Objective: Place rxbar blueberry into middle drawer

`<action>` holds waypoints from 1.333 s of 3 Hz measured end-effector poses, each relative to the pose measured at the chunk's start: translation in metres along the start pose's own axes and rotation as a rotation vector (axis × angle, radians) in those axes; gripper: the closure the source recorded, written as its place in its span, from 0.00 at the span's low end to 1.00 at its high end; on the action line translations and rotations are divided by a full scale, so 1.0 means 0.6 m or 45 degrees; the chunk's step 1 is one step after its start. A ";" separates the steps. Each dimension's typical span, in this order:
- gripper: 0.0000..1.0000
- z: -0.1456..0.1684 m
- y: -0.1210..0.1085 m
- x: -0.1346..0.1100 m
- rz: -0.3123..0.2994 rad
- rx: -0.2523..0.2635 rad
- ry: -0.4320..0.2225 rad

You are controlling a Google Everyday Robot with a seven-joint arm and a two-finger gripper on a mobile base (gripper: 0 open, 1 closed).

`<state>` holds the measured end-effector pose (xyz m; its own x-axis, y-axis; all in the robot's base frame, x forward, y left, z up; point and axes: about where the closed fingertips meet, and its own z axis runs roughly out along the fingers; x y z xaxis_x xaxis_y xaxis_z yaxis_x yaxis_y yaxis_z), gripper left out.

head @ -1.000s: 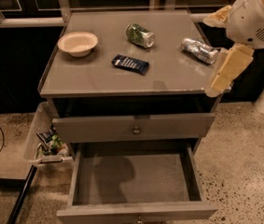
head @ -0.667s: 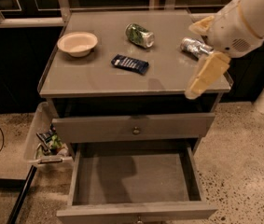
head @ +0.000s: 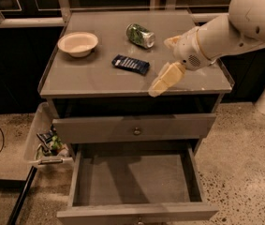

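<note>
The rxbar blueberry (head: 130, 64), a flat dark blue bar with white print, lies on the grey cabinet top (head: 90, 76) near the middle. My gripper (head: 161, 65) hangs over the top just right of the bar, apart from it. Its beige fingers (head: 165, 80) are spread open and hold nothing. The middle drawer (head: 132, 177) is pulled out below, wide and shallow, with nothing on its grey floor.
A white bowl (head: 78, 43) sits at the top's back left. A crushed green can (head: 140, 35) lies behind the bar. The upper drawer front (head: 136, 131) with its knob is shut. A clear bin (head: 45, 142) with packets hangs on the cabinet's left side.
My arm has swung left over the cabinet top, from its right edge to just right of the bar. It now covers the silver can. The bar has not moved.
</note>
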<state>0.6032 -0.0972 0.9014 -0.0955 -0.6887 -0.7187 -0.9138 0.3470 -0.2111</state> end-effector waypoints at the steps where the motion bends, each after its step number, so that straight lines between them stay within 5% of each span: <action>1: 0.00 0.000 0.000 0.000 0.000 0.000 0.000; 4: 0.00 0.158 -0.056 -0.006 0.106 0.009 -0.111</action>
<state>0.6720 -0.0461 0.8480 -0.1358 -0.5992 -0.7890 -0.9012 0.4056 -0.1530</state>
